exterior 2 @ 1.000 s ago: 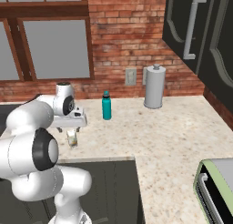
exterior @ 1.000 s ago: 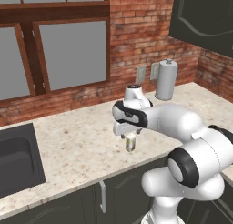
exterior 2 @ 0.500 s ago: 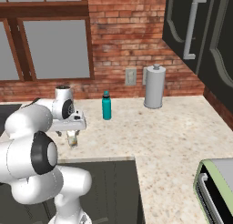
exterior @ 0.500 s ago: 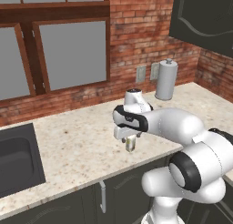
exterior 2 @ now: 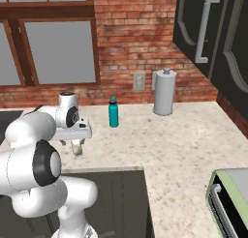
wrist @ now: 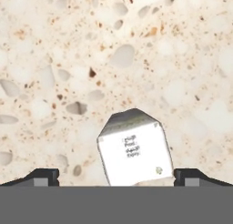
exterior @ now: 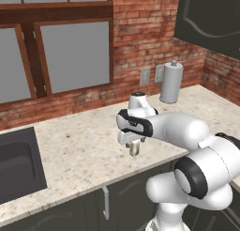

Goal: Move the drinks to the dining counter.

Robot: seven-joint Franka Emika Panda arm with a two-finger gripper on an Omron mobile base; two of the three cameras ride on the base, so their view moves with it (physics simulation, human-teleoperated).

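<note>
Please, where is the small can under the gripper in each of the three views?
Left base view: small can at center, on the counter's front edge, beneath the gripper.
Right base view: left of center, near the front edge.
Hand view: bottom center, seen from above.
Shared landmark: speckled counter.

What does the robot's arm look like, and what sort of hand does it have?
The arm is made of smooth, rounded, glossy white segments joined by dark bands and black round joint caps. It ends in a small white gripper with two short dark fingers. No cables or markings are visible.
</note>
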